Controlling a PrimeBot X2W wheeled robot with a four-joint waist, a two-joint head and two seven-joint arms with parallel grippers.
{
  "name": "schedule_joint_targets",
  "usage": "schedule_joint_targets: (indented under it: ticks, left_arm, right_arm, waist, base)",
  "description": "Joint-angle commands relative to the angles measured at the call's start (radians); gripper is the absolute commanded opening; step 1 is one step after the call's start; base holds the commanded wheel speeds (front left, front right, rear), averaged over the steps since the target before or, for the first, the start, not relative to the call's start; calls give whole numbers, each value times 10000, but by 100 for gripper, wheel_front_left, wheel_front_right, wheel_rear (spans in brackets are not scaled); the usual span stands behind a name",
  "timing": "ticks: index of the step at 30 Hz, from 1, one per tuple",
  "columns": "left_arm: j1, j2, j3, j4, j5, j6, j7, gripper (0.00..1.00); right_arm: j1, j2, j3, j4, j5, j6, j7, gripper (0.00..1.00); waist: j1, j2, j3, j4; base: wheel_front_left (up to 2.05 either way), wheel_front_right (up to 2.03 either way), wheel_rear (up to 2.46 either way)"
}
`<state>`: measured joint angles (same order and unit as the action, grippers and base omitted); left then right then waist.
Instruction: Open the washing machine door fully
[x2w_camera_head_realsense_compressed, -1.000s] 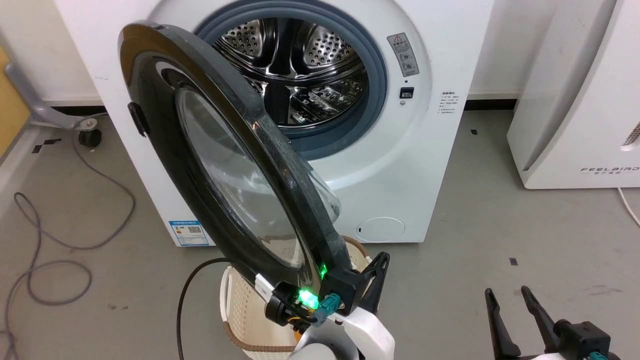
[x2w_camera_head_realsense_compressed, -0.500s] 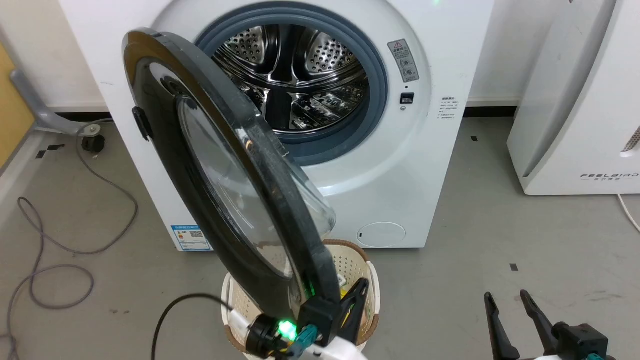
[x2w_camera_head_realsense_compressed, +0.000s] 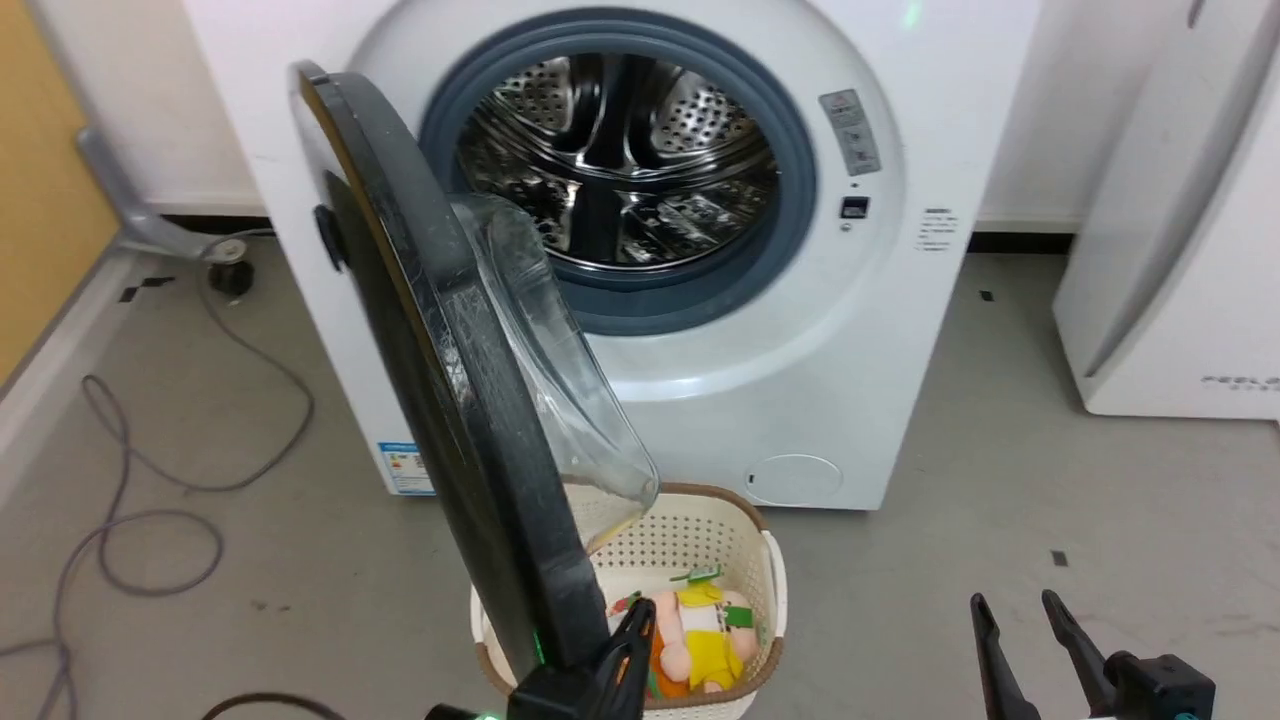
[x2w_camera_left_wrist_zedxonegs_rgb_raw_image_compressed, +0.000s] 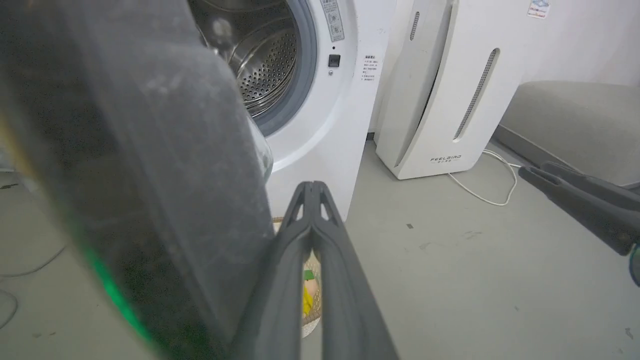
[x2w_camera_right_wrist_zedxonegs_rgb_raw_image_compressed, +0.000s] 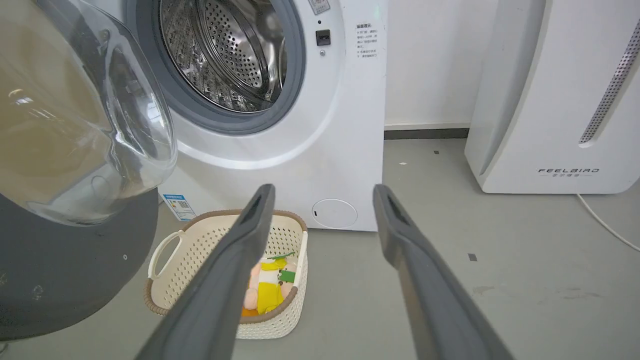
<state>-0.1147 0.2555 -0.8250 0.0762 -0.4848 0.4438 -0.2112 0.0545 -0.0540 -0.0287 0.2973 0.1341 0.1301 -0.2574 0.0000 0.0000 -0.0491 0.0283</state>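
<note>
door (x2w_camera_head_realsense_compressed: 440, 330): half open, edge toward robot, hinged at washer (x2w_camera_head_realsense_compressed: 850, 330) left side | left gripper (x2w_camera_head_realsense_compressed: 638, 615): closed, empty, just right of door's lower rim, nearer | right gripper (x2w_camera_head_realsense_compressed: 1013, 600): open, well apart | door must swing left

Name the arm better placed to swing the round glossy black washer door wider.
Left: the left gripper, shut, sits at the black door's lower rim; the right gripper, open, hangs apart to the side.

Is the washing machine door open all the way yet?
Not quite. Done: the washing machine door is unlatched and stands out from the washing machine, drum showing. In hand: the shut left gripper is at its lower edge. Left: probably swinging it wider. The right gripper is open.
</note>
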Motion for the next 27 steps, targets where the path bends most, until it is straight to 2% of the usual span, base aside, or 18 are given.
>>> schedule_joint_targets:
  ticks: [1, 9, 18, 23, 27]
  left_arm:
    - [221, 224, 128, -321, 75, 219, 71, 0]
    - [758, 797, 310, -1525, 186, 819, 288, 0]
    - [925, 1360, 754, -2058, 212, 1135, 221, 0]
    - [979, 1749, 1252, -1888, 43, 1202, 89, 0]
    - [979, 2042, 1855, -1459, -307, 1057, -110, 0]
  right_arm:
    - [107, 38, -19, 41, 70, 6, -44, 100]
    - [78, 38, -150, 44, 88, 6, -44, 100]
    - [-84, 38, -268, 96, 147, 6, -44, 100]
    - [-209, 38, -184, 154, 139, 6, -44, 100]
    - [-284, 38, -113, 76, 30, 6, -44, 100]
  waist:
    - [0, 0, 25, 255]
    - [0, 0, 221, 1544]
    - [0, 0, 424, 3102]
    - [0, 0, 500, 3454]
    - [0, 0, 525, 3474]
  base:
    - [0, 0, 0]
    - [0, 0, 0]
    - [0, 0, 0]
    - [0, 0, 0]
    - [0, 0, 0]
